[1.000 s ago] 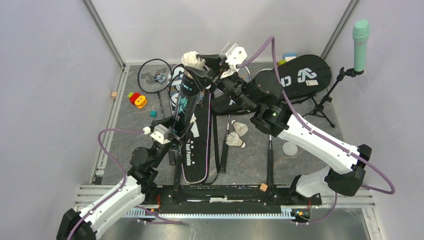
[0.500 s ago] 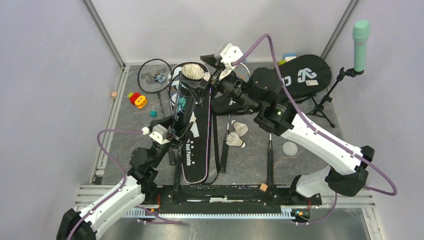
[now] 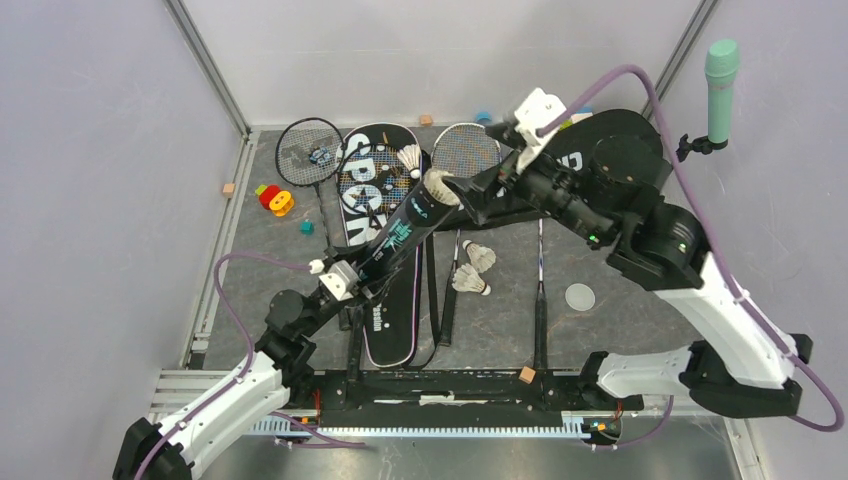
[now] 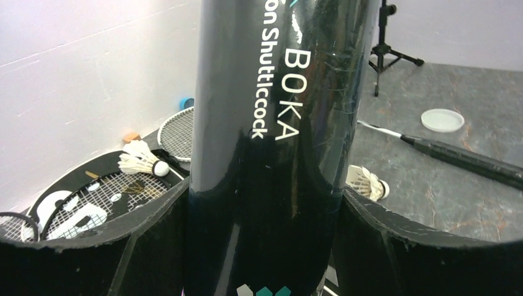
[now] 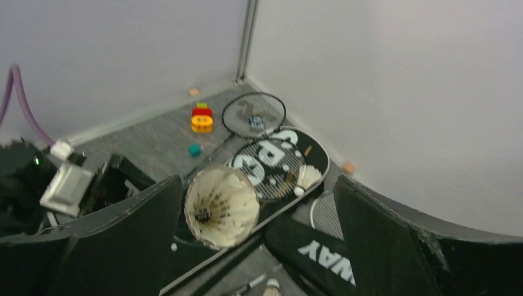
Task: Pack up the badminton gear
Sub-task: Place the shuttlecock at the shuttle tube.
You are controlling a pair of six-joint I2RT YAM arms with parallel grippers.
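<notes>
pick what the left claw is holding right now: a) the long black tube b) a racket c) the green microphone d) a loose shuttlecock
A: the left claw grips the lower end of the long black tube, and the left wrist view shows its fingers pressed against both sides of the tube.

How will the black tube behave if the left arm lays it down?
The tube is round and glossy, so it will probably roll and may slip in the jaws. Its top is open with a shuttlecock showing, so tilting further could spill it.
</notes>
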